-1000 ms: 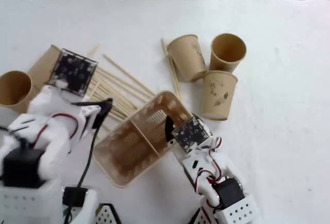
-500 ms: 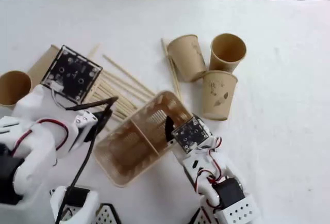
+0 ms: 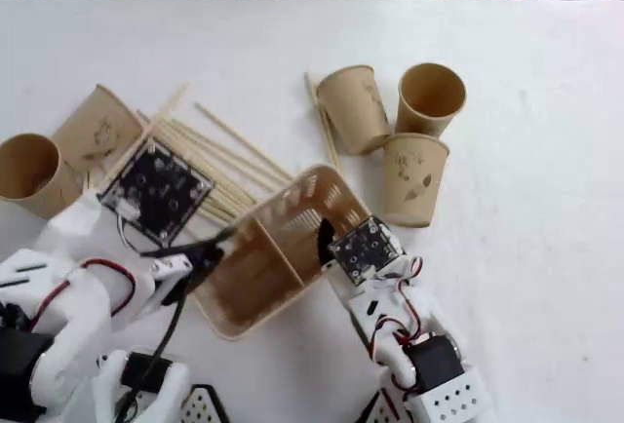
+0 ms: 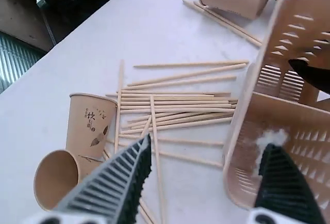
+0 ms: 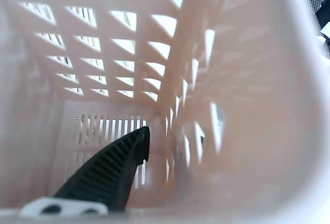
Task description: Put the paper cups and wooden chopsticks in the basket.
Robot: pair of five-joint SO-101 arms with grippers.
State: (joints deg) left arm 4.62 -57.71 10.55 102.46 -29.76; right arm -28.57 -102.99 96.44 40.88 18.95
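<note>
Hovering with the left tool (image 4: 209, 145) spread wide astride the basket's left wall, near the chopsticks (image 4: 178, 111), strewn flat on the counter (image 3: 526, 277) just left of the basket (image 3: 292, 218), long axes slanting far-left to near-right toward it. Clamping the basket's right wall with the right tool (image 3: 325, 238), outer finger hidden. Leaving cups (image 3: 414, 177) right of the basket and at far left.

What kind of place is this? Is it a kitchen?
Probably a robot workroom, not a kitchen: a white table, two small wired arms, and cups, chopsticks and a basket laid out.
</note>
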